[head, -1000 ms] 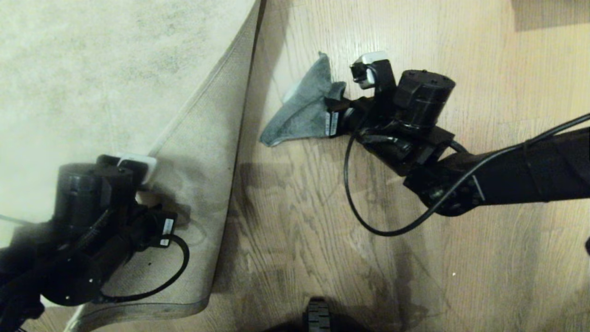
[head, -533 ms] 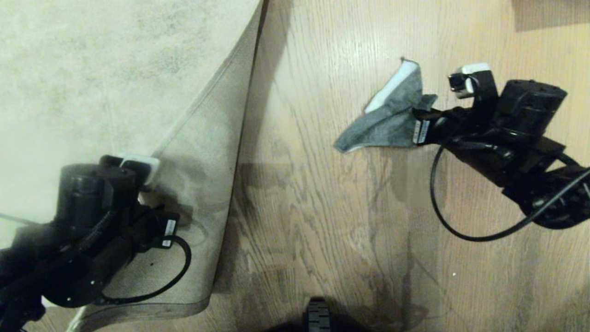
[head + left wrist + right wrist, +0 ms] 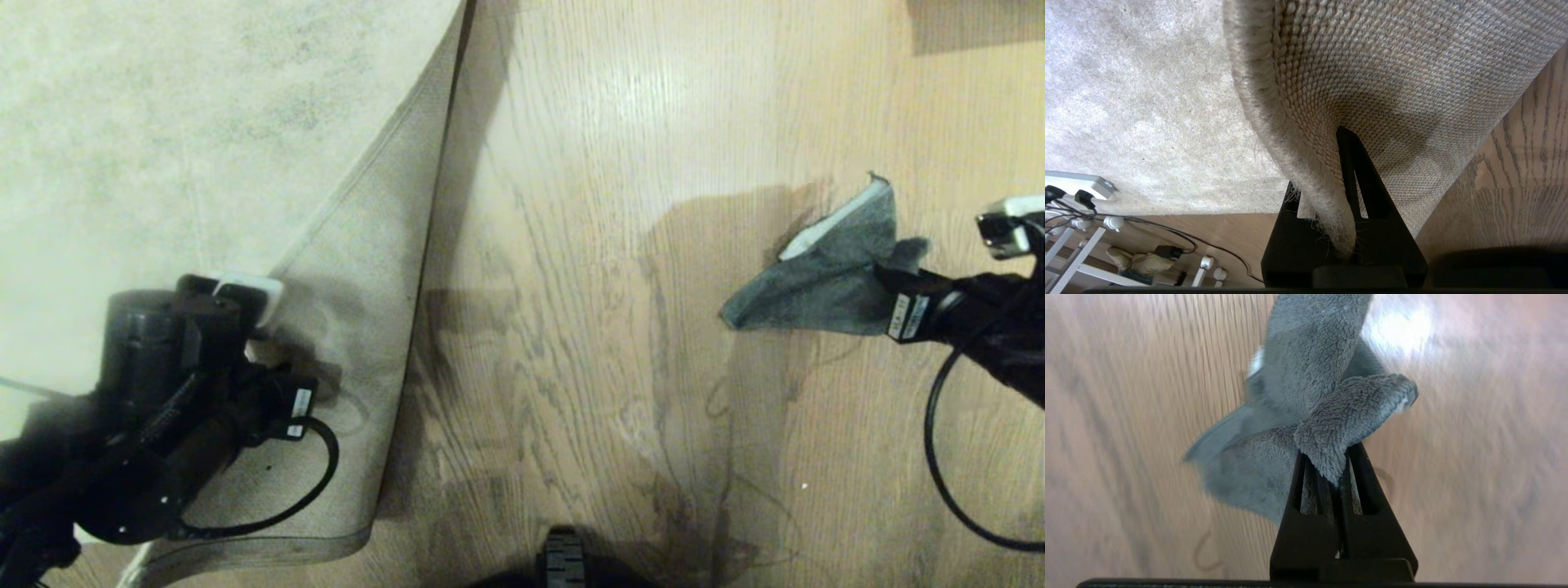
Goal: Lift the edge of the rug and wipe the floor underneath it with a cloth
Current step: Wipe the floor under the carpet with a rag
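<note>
From the head camera you see wood-plank floor on the right and the rug's folded-back corner on the left; your left pincer holds the rug edge up, and your right pincer, near the right border, grips the cloth. Your left wrist shows the rug edge pinched between the fingers, with a power strip and cables beyond the rug. Your right wrist shows the grey cloth clamped over bare floor.

My left gripper is raised and clamped, apparently tight; my right gripper is pinched closed, arm stretched rightward.
</note>
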Motion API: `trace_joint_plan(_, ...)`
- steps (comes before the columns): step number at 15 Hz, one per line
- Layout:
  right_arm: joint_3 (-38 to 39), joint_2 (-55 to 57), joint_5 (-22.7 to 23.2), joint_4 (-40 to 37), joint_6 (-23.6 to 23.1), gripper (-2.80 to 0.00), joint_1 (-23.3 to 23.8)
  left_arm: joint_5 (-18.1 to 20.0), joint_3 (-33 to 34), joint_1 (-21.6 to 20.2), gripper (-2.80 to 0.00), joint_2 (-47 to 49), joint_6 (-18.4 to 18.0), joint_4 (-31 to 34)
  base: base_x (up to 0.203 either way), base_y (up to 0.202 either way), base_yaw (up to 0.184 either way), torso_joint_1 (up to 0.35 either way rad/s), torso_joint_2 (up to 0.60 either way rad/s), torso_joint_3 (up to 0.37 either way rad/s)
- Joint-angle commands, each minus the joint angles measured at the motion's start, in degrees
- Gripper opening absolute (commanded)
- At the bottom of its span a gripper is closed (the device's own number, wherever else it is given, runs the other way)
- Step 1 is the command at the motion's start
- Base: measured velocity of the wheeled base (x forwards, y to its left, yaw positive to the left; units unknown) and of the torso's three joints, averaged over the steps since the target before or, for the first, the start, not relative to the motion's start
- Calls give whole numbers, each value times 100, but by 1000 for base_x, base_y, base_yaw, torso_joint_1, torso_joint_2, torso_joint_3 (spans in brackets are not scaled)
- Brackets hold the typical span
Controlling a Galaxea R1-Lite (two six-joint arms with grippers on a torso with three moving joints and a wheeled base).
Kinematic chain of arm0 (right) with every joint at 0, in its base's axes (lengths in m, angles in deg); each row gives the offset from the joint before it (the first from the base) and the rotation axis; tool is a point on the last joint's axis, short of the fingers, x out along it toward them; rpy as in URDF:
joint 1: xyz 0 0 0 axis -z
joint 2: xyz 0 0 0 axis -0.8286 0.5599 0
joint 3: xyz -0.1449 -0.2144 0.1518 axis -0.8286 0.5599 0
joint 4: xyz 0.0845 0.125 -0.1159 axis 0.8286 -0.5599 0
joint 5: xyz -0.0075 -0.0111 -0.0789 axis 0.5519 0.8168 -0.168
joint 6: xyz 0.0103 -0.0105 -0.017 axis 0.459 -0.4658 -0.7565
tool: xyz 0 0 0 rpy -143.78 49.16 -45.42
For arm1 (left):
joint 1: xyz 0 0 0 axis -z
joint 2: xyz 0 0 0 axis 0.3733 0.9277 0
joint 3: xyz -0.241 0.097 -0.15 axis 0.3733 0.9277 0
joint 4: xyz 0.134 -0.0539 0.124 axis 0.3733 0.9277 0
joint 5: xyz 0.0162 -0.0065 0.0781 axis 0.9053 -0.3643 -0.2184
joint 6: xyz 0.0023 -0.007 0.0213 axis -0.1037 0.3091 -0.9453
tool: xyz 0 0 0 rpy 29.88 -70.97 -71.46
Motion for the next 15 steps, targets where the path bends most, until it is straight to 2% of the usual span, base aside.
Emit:
trace_joint_plan(1, 918, -686, 53, 354, 17, -280, 144, -107, 7, 0, -280, 13, -1, -16, 0, 0, 0, 0, 0, 0)
trace_joint_plan(7, 2423, -2108, 46, 430, 7, -280, 174, -119, 7, 8, -280, 22, -1, -16, 0, 0, 0, 0, 0, 0)
trace_joint_plan(9, 2780, -2527, -85, 337, 2, -280, 174, -119, 7, 8, -280, 22, -7, -16, 0, 0, 0, 0, 0, 0)
trace_joint_plan(11, 2792, -3060, -311, -215, 1, -280, 174, -119, 7, 8, -280, 22, -10, -16, 0, 0, 0, 0, 0, 0)
trace_joint_plan(15, 2795, -4931, -419, -2037, -2, -280, 174, -119, 7, 8, -280, 22, -1, -16, 0, 0, 0, 0, 0, 0)
